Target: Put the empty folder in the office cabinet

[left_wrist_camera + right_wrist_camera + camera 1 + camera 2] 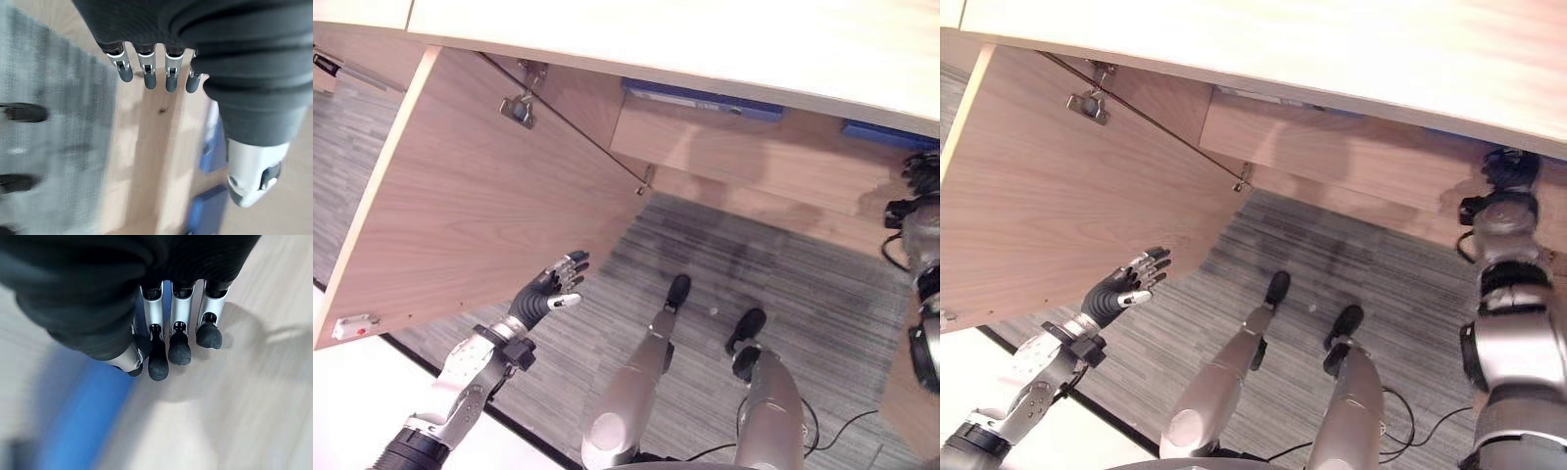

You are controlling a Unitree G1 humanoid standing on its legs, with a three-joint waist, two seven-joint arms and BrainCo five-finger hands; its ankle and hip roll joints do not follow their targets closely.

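Two blue folders lie inside the wooden office cabinet [744, 147] under its top: one in the middle [705, 101], one at the right [886, 134]. My right hand [918, 174] is up at the cabinet's right side, just below the right folder. In the right wrist view its fingers [178, 340] hang relaxed over the wood, with the blue folder [83, 416] beside them and nothing held. My left hand [548, 291] is open, fingers straight, close to the inner face of the open cabinet door [460, 196] and apart from it.
The door swings out to the left, with a metal hinge [519, 108] near its top. The light cabinet top [705, 39] runs across the upper view. Grey striped carpet [754, 264] lies below, and a white floor patch [352, 401] sits at the lower left.
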